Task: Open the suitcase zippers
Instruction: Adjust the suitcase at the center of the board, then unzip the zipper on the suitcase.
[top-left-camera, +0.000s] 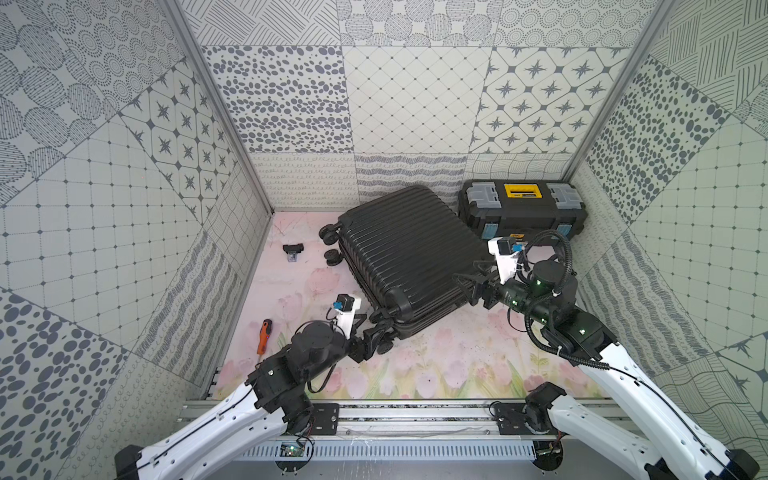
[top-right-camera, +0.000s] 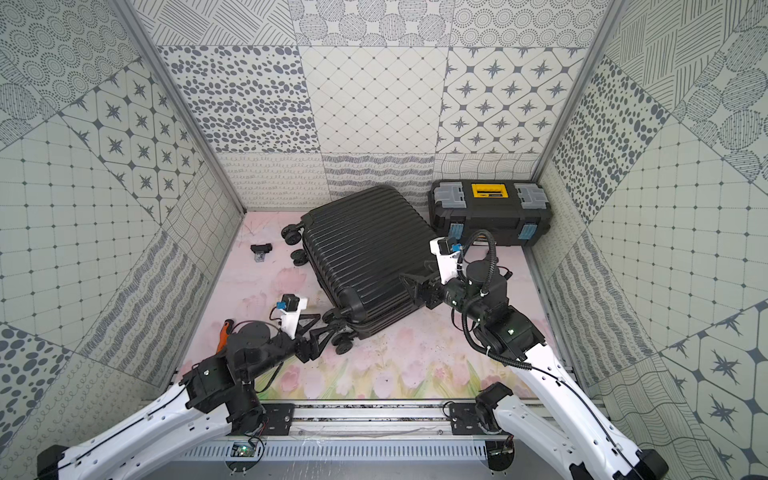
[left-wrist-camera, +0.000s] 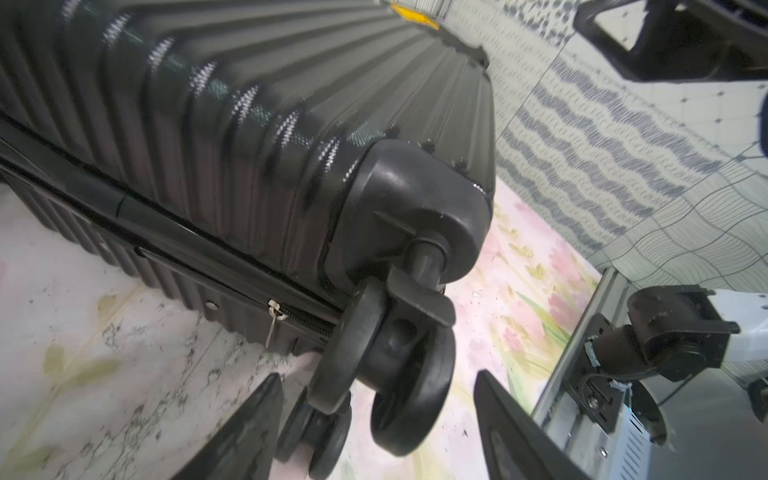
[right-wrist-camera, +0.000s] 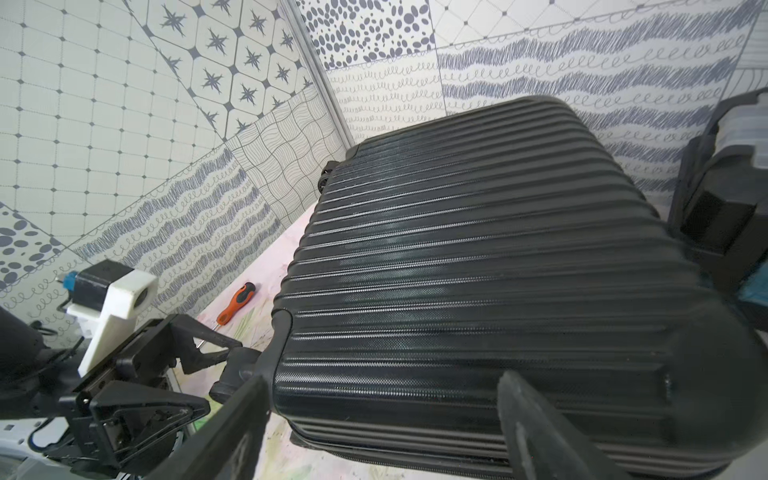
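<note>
In a top view the suitcase (top-left-camera: 407, 253) lies flat on the worktop (top-left-camera: 457, 361), just beside the toolbox (top-left-camera: 521, 216). Left wrist: left gripper (left-wrist-camera: 376, 376), fingers apart, flanks a wheel (left-wrist-camera: 415, 399) — better to aim for the zipper pull (left-wrist-camera: 271, 328). Right wrist: right gripper (right-wrist-camera: 382, 376), fingers apart, straddles the shell.

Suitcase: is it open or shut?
Shut. The suitcase lies flat with both ribbed shells together, no lining showing; a zipper pull hangs at the seam.
</note>
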